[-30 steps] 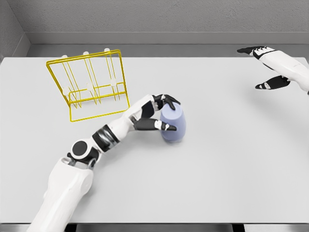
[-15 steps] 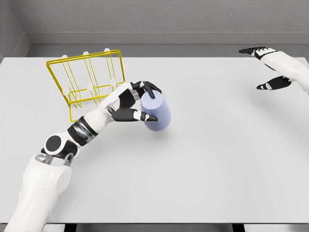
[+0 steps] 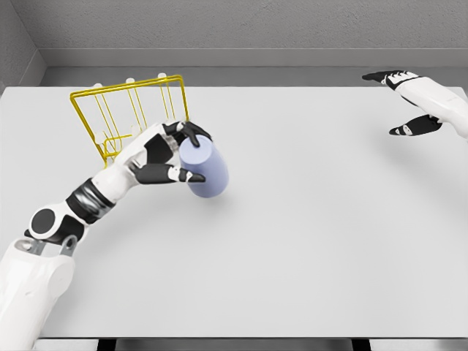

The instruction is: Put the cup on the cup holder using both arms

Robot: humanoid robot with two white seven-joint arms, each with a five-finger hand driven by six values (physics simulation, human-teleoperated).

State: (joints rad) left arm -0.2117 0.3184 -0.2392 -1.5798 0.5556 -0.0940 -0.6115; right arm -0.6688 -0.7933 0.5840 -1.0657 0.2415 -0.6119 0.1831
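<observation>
1. While my left robot hand [image 3: 167, 155] carries the cup [image 3: 205, 169], its fingers are curled around the cup's upper part, thumb below and the other fingers over the top, so the cup is firmly held and nothing else.
2. The cup is lavender, tilted, and it is lifted a little above the worktop [image 3: 314, 219], just beside the right front corner of the yellow cup holder [image 3: 131, 121].
3. To do this step well, I think I should bring the cup higher before going over the holder's wire frame, so it does not knock the frame sideways.
4. I judge that the open mouth must be turned toward one of the white-tipped pegs; from here I cannot tell which way the mouth looks.
5. The holder carries no cup now; its pegs are free. Whether something is inside the cup I cannot see.
6. My right robot hand [image 3: 406, 102] hangs at the far right edge, well apart, fingers spread and holding nothing.
</observation>
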